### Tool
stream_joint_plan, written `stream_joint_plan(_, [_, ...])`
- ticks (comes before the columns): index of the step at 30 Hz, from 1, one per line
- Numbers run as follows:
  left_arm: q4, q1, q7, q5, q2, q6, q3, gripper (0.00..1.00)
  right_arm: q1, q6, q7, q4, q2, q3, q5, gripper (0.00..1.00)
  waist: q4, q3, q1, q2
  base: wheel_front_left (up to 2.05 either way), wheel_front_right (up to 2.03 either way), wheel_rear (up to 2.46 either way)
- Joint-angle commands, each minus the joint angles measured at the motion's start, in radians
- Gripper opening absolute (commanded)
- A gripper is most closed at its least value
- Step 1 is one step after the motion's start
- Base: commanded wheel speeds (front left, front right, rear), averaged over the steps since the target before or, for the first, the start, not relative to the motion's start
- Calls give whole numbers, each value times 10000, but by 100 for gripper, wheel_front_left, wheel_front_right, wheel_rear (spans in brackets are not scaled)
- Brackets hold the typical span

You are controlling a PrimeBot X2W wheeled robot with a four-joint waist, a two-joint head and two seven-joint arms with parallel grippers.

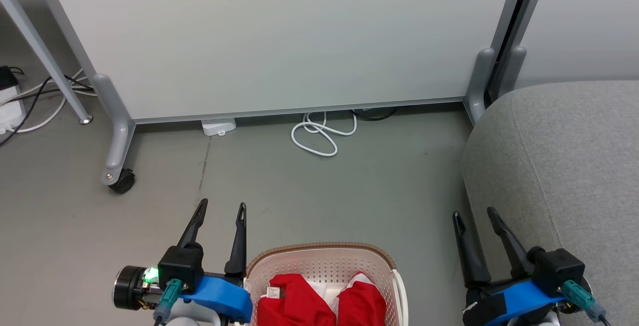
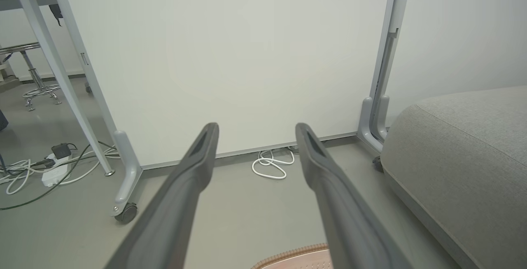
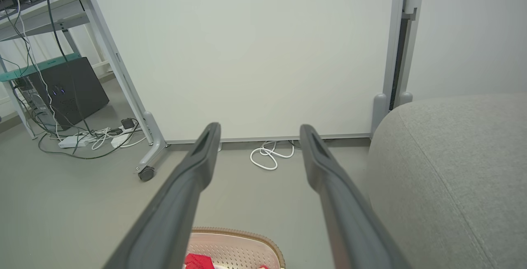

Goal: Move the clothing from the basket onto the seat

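Just left of the basket point(image 1: 324, 247), our left gripper point(image 1: 223, 204) hovers with its fingers spread and empty. Inside the basket the clothing point(image 1: 299, 301) lies bunched, two red pieces side by side. Right of the basket our right gripper point(image 1: 473, 213) is likewise spread and empty, with the seat point(image 1: 564, 166) beyond it. We should reach down into the basket, pinch one red fold deeply, and lift it clear of the basket before swinging right.

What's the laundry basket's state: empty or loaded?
Loaded. Bunched red clothing with white trim lies inside the laundry basket, below its brown rim.
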Motion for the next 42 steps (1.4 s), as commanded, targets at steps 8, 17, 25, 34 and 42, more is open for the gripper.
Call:
stream_joint_plan(8, [491,-499,-49,320,-41,-425,-368,100,-289,20,-35,-488,-45,-20,-320,100,-305,465,0,-1,0,0,0])
stream_joint_plan(17, [2150,-2290,-43,665,-70,-950,-1334,100,-1186,14,-35,-1114,-43,-111,-887,100,-1069,2356,0,-1,0,0,0])
stream_joint_plan(25, [3939,-4167,-43,776,61,-1121,-2302,100,-2382,14,-35,-1655,-37,46,-1005,100,-1895,4406,0,-1,0,0,0])
stream_joint_plan(34, [6029,-6042,-43,107,104,-1110,-3795,100,-3488,14,-35,-2272,-34,211,-948,100,-2382,6407,0,-1,0,0,0])
stream_joint_plan(42, [7853,-7389,96,-942,-58,-1111,-5332,100,-4276,14,-37,-2709,-36,526,-1063,100,-2364,7770,0,-1,0,0,0])
